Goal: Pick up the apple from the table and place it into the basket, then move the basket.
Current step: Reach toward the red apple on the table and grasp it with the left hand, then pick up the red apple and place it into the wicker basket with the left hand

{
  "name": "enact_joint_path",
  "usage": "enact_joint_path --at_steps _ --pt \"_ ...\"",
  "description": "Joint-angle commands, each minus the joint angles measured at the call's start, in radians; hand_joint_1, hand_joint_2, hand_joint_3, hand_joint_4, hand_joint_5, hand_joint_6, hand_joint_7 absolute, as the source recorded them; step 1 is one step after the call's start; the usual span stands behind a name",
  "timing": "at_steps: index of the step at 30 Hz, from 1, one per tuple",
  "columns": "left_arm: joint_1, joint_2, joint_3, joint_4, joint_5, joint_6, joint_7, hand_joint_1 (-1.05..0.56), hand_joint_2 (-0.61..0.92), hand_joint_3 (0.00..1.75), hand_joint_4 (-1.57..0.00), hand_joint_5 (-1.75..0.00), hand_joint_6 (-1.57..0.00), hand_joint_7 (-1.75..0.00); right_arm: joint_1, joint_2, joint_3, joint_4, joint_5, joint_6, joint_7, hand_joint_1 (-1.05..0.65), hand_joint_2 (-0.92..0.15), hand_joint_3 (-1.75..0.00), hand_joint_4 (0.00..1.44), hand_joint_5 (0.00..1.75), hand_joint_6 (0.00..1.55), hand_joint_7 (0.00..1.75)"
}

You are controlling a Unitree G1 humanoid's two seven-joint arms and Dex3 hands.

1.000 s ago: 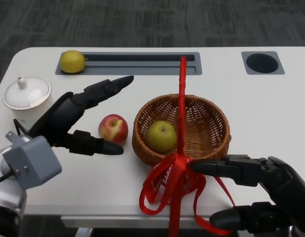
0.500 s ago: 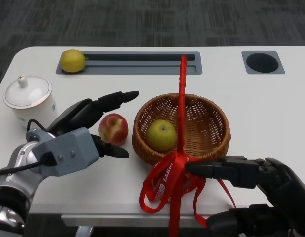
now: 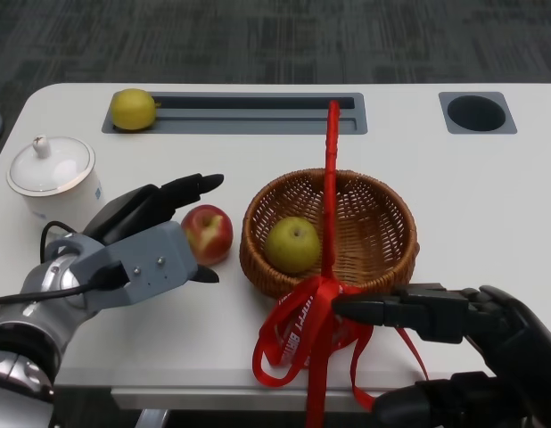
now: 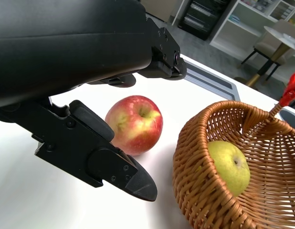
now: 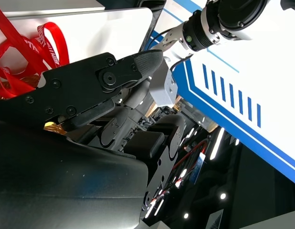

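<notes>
A red and yellow apple (image 3: 207, 233) (image 4: 134, 123) lies on the white table (image 3: 472, 187), just left of a wicker basket (image 3: 378, 234) (image 4: 212, 191). Inside the basket sits a green-yellow pear-like fruit (image 3: 291, 245) (image 4: 228, 165). A red ribbon handle (image 3: 329, 169) arches over the basket and bunches in loops (image 3: 302, 334) at its near rim. My left hand (image 3: 142, 241) is open, with its fingers spread on both sides of the apple without touching it. My right hand (image 3: 472, 339) is open at the near right, its upper finger above the ribbon bunch.
A yellow lemon (image 3: 133, 109) rests in a grey recessed tray (image 3: 258, 114) at the back. A white lidded pot (image 3: 53, 174) stands at the far left. A round dark hole (image 3: 476, 112) sits at the back right.
My left hand has dropped and drawn in toward the apple, with its fingers now closer around it. My right hand has hardly moved.
</notes>
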Motion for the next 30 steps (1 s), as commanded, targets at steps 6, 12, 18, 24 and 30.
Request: enact_joint_path --at_steps 6,12,18,24,30 --pt "-0.030 -0.029 -0.005 0.028 -0.004 0.059 0.027 -0.72 0.71 0.00 -0.33 -0.01 -0.28 -0.01 0.017 -0.014 -0.010 -0.027 0.010 0.000 0.001 -0.47 -0.81 0.00 0.84 0.00 0.74 0.00" --pt "-0.043 -0.054 0.006 0.039 -0.017 0.095 0.001 -0.69 0.71 0.00 -0.34 -0.01 -0.29 0.00 0.024 -0.011 -0.006 -0.035 0.009 -0.002 0.000 -0.47 -0.81 0.00 0.83 0.00 0.74 0.00" --pt "-0.057 -0.075 -0.012 0.054 0.002 0.154 0.017 -0.65 0.70 0.00 -0.33 0.00 -0.29 0.00 0.036 -0.011 -0.003 -0.042 0.020 -0.005 0.003 -0.46 -0.81 0.00 0.83 0.00 0.73 0.00" --pt "-0.073 -0.083 -0.035 0.064 0.025 0.207 0.029 -0.67 0.72 0.01 -0.33 0.00 -0.29 0.00 0.050 -0.012 0.004 -0.050 0.039 -0.016 0.013 -0.45 -0.81 0.00 0.84 0.00 0.74 0.00" --pt "-0.075 -0.086 -0.037 0.069 0.032 0.235 0.029 -0.64 0.71 0.00 -0.33 0.00 -0.29 0.00 0.076 -0.013 0.016 -0.054 0.080 -0.041 0.031 -0.44 -0.80 0.00 0.85 0.00 0.74 0.00"
